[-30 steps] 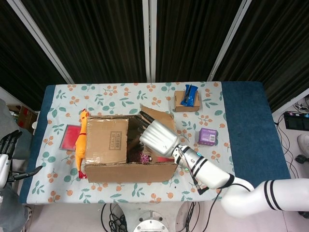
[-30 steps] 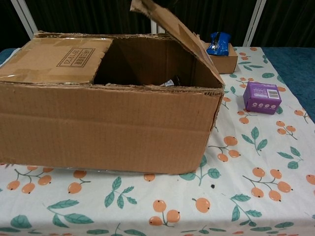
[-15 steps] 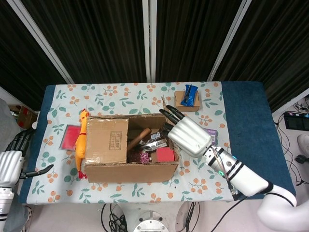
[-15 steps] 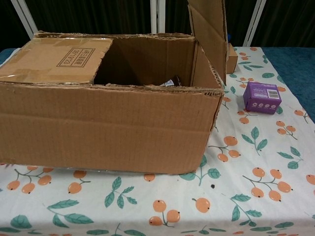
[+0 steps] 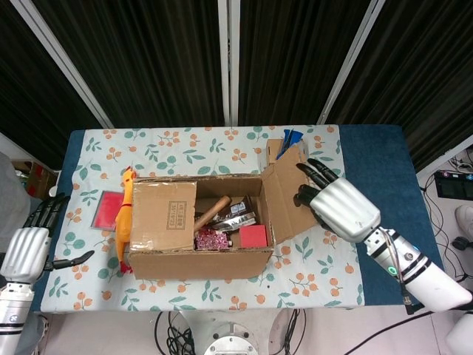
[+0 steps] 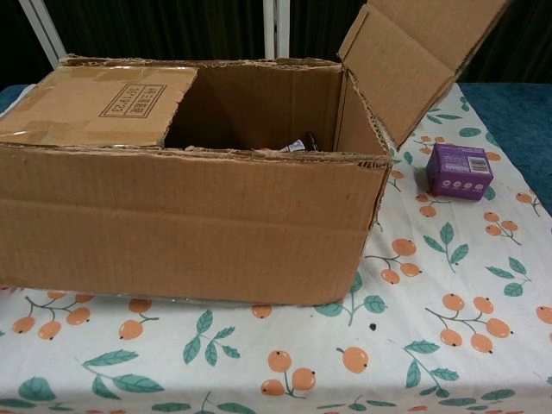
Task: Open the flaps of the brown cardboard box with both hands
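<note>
A: Head view first. The brown cardboard box sits mid-table, long axis running left-right. Right flap is swung out past vertical, leaning outward; my right hand is just beside its outer face, fingers partly curled at its edge. Can't tell if the fingertips touch the cardboard.

B: And the left flap?

A: The left flap lies flat, closed over the box's left half. Left hand is off the table's left edge, fingers apart, empty, well apart from the box. The flap lies to that hand's right and a bit forward. My call: next move is the right hand's.

B: Chest view?

A: No hands visible. Left flap flat, right flap tilted out to the right.
</note>
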Controlling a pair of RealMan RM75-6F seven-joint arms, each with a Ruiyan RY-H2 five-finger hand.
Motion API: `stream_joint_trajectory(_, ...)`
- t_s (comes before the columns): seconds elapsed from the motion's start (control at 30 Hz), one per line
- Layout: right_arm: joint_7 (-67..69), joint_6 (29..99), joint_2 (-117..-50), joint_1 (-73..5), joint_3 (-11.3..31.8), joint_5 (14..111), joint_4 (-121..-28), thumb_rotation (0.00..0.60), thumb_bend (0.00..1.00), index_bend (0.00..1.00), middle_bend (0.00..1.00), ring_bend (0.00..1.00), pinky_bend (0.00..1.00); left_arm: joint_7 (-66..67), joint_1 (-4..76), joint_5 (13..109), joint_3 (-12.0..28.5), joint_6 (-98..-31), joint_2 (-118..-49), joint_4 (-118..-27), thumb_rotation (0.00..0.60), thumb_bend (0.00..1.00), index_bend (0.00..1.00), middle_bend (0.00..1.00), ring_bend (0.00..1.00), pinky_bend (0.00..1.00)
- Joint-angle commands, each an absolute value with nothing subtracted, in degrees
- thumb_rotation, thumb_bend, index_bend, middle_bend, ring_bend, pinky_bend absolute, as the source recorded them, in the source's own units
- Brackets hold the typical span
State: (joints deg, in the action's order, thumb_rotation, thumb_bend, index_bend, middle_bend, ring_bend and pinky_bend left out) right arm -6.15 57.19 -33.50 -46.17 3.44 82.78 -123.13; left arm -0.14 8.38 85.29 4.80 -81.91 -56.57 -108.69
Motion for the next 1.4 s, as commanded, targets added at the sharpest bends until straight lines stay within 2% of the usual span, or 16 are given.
stream_joint_trajectory(0.03, -2.9, 57.9, -32.3, -43.4, 2.7, 84.6, -121.0, 0.6, 0.78, 0.37, 0.36, 0.0, 0.0, 0.5, 8.7, 85.3, 4.9, -81.8, -56.3, -109.3, 0.378, 0.0, 0.04, 0.05, 0.04, 0.17)
stream_joint_trajectory(0.13, 0.3, 60.0, -32.2, -41.3, 2.8, 86.4, -119.3, 0.6, 0.77, 0.33, 0.36, 0.0, 0.0, 1.1, 9.2, 85.4, 5.2, -81.4, -56.0, -109.9, 0.379, 0.0, 0.04, 0.05, 0.04, 0.17)
stream_joint_trajectory(0.27, 4.7, 66.1, -32.9, -37.9, 3.9, 89.8, -116.9, 0.6, 0.74, 0.24, 0.3, 0.0, 0.0, 0.6, 11.7, 86.7, 6.9, -80.1, -55.0, -110.7, 0.384, 0.01, 0.04, 0.05, 0.04, 0.17)
stream_joint_trajectory(0.47, 12.0, 78.0, -34.3, -32.8, 6.4, 93.5, -114.4, 0.6, 0.72, 0.14, 0.22, 0.0, 0.0, -2.8, 21.5, 92.4, 12.1, -73.7, -53.8, -110.9, 0.374, 0.02, 0.11, 0.12, 0.04, 0.17)
stream_joint_trajectory(0.6, 18.1, 84.0, -34.2, -30.1, 7.6, 95.6, -113.3, 0.6, 0.66, 0.13, 0.21, 0.0, 0.0, -10.8, 29.1, 91.6, 15.2, -66.9, -55.5, -110.1, 0.201, 0.0, 0.19, 0.17, 0.04, 0.17)
stream_joint_trajectory(0.67, 19.0, 86.2, -33.5, -28.6, 7.9, 96.0, -113.0, 0.6, 0.66, 0.13, 0.21, 0.0, 0.0, -12.9, 32.9, 90.8, 15.9, -62.2, -56.1, -109.0, 0.161, 0.0, 0.22, 0.18, 0.04, 0.17)
stream_joint_trajectory(0.77, 19.3, 88.5, -32.4, -26.4, 8.0, 96.2, -113.3, 0.6, 0.66, 0.12, 0.2, 0.0, 0.0, -14.2, 37.2, 92.3, 15.4, -57.6, -58.2, -106.8, 0.132, 0.0, 0.25, 0.21, 0.04, 0.17)
stream_joint_trajectory(0.87, 19.3, 89.5, -31.8, -24.8, 7.9, 96.2, -113.4, 0.6, 0.66, 0.12, 0.2, 0.0, 0.0, -16.0, 39.9, 94.7, 14.1, -56.1, -61.4, -104.3, 0.126, 0.0, 0.28, 0.23, 0.04, 0.17)
stream_joint_trajectory(1.07, 19.4, 89.3, -32.2, -23.0, 7.9, 96.2, -113.1, 0.6, 0.66, 0.12, 0.2, 0.0, 0.0, -19.4, 43.0, 97.4, 11.9, -56.1, -66.6, -100.4, 0.117, 0.0, 0.29, 0.25, 0.04, 0.17)
stream_joint_trajectory(1.27, 18.9, 88.5, -33.1, -22.6, 8.7, 96.1, -112.8, 0.6, 0.66, 0.12, 0.2, 0.0, 0.0, -17.5, 44.7, 100.0, 9.0, -55.9, -69.0, -97.5, 0.106, 0.0, 0.3, 0.25, 0.04, 0.17)
stream_joint_trajectory(1.4, 19.1, 87.5, -33.8, -22.6, 9.0, 96.4, -112.4, 0.6, 0.66, 0.12, 0.2, 0.0, 0.0, -15.9, 45.3, 101.0, 7.3, -55.9, -70.0, -95.3, 0.104, 0.0, 0.34, 0.28, 0.04, 0.16)
